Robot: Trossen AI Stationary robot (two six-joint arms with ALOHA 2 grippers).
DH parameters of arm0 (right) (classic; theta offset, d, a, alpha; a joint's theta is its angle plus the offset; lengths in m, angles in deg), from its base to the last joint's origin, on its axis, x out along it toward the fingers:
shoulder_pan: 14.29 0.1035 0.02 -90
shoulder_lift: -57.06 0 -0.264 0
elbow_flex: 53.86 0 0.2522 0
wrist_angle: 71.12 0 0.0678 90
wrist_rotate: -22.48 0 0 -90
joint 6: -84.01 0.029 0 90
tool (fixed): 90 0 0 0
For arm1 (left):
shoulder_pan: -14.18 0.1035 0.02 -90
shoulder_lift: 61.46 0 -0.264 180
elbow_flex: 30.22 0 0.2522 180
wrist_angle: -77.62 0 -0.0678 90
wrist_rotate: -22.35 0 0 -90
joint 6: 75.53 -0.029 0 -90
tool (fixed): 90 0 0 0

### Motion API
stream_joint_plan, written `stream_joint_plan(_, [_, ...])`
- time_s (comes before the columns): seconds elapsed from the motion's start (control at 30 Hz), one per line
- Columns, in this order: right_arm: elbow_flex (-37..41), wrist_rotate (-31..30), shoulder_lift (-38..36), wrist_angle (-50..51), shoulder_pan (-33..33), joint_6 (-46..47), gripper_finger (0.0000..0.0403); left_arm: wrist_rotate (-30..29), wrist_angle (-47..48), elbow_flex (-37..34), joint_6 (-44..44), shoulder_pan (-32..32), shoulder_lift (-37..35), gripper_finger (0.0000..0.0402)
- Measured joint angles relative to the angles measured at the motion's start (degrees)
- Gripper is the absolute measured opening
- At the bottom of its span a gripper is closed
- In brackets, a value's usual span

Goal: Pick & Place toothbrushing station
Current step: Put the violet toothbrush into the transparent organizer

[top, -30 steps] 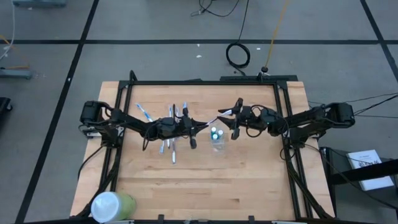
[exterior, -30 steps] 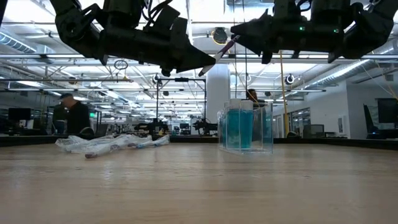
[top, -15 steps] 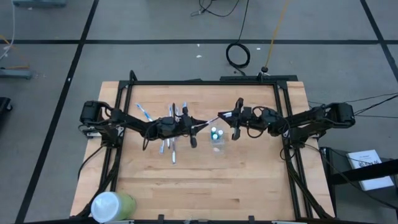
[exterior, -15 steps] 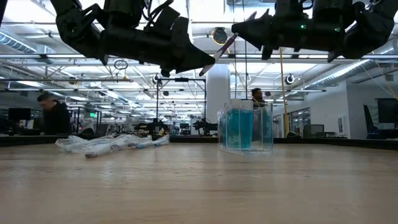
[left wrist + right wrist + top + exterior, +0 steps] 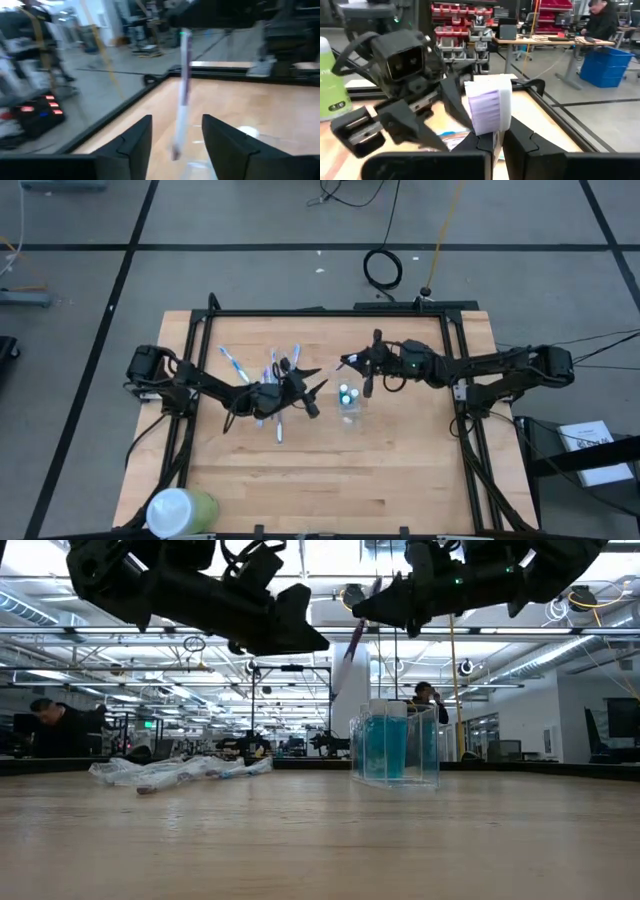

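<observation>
- Seen from above, the right pincer (image 5: 352,363) is held over the middle of the worktop (image 5: 330,470), pinching the pinkish-purple brush (image 5: 345,361) just beside the clear plastic cup (image 5: 349,405).
- The left pincer (image 5: 314,392) is seen spread and empty next to the loose toothbrushes (image 5: 271,383) lying toward the worktop's left half.
- The table-level view alone shows height: the brush (image 5: 355,637) hangs tilted, well above the worktop, near the cup (image 5: 395,745), in which a blue object is seen standing; both arms are raised clear of the wood.
- In the right wrist view the brush head (image 5: 489,106), with pale purple bristles, is shown clamped between the dark fingers (image 5: 522,139), detail hidden from overhead.
- The left wrist view shows that arm's fingers (image 5: 131,145) parted, the brush (image 5: 182,90) hanging beyond them.
- A pale-green container (image 5: 180,511) is seen at the near left corner from overhead, and also in the right wrist view.
</observation>
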Motion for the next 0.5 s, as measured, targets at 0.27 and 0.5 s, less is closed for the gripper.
stream_joint_plan(0.27, [0.0,-0.1,-4.5,8.3,-2.4,0.9,0.0008,-3.4,5.0,0.0,-1.6,-2.2,-3.8,0.0215])
stream_joint_plan(0.5, [0.0,-0.1,-8.7,15.6,-2.9,3.9,0.0008,-3.5,9.0,0.0,1.7,-0.9,-4.7,0.0210])
